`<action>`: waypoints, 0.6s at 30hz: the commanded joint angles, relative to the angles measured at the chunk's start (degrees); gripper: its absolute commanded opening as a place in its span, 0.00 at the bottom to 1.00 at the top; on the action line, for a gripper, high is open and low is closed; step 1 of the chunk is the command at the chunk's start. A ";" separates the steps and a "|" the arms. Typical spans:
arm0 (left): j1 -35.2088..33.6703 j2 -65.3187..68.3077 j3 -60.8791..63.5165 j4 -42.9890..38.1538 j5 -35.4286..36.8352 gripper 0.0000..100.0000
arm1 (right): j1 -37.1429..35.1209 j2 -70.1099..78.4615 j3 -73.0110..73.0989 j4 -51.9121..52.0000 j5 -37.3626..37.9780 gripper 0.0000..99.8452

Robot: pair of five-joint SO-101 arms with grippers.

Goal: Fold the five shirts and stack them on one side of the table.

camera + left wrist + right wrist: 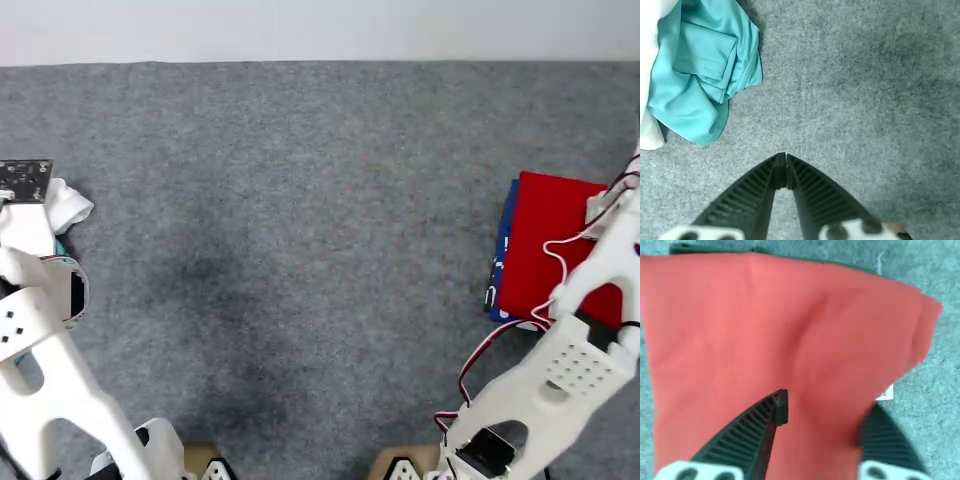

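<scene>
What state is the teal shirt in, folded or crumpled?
Crumpled, not folded. The teal shirt lies bunched in loose, uneven creases beside white cloth on the gray table.

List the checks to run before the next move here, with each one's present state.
1. Left gripper free to pick: ok, shut on nothing, over the table.
2. Right gripper empty: ok, jaws apart over the red shirt.
3. Red shirt stacked: ok, folded flat on the blue shirt at the table's side.
4. Teal shirt folded: not ok, crumpled beside the white shirt.
5. All five shirts accounted for: cannot tell, four colours show.
</scene>
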 commanded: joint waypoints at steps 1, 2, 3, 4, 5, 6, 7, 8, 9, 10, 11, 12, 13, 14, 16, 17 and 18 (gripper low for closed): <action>0.35 -1.41 -0.31 1.41 0.26 0.00 | -0.31 -5.23 -7.82 3.12 0.44 0.34; 0.35 -1.41 -0.31 1.41 0.26 0.00 | -0.92 -6.29 -9.14 4.70 0.53 0.34; 0.35 -1.41 -0.31 1.41 0.26 0.00 | -1.54 -7.43 -10.20 6.46 0.53 0.34; 0.35 -1.41 -0.31 1.41 0.26 0.00 | -2.07 -8.57 -10.99 8.57 0.53 0.34; 0.35 -1.41 -0.31 1.41 0.26 0.00 | -2.77 -9.63 -11.43 10.86 0.53 0.34; 0.35 -1.41 -0.31 1.41 0.35 0.00 | -3.38 -10.51 -11.52 13.41 0.53 0.34; 0.35 -1.41 -0.31 1.41 0.35 0.00 | -3.82 -11.21 -11.52 15.87 0.53 0.34; 0.35 -1.41 -0.31 1.41 0.35 0.00 | -4.35 -11.65 -11.52 18.42 0.53 0.33; 0.35 -1.41 -0.31 1.41 0.44 0.00 | -4.79 -12.00 -11.52 20.97 0.53 0.30; 0.35 -1.41 -0.31 1.41 0.44 0.00 | -5.14 -12.09 -11.34 22.55 0.53 0.26; 0.35 -1.41 -0.31 1.41 0.44 0.00 | -4.97 -12.26 -10.90 22.46 0.53 0.20; 0.35 -1.49 -0.31 1.41 0.44 0.00 | -4.53 -12.44 -10.20 22.46 0.53 0.13; 0.35 -1.49 -0.31 1.41 0.44 0.00 | -3.91 -12.44 -9.85 22.37 0.53 0.06; 0.35 -1.49 -0.31 1.41 0.44 0.00 | -3.38 -12.18 -9.67 22.29 0.62 0.00; 0.35 -1.49 -0.31 1.41 0.44 0.00 | -1.63 -12.00 -8.62 22.37 0.53 0.04; 0.35 -1.49 -0.31 1.41 0.44 0.00 | -0.57 -12.00 -7.82 22.29 0.53 0.05; 0.35 -1.49 -0.31 1.41 0.44 0.00 | 0.04 -12.00 -6.86 22.29 0.70 0.04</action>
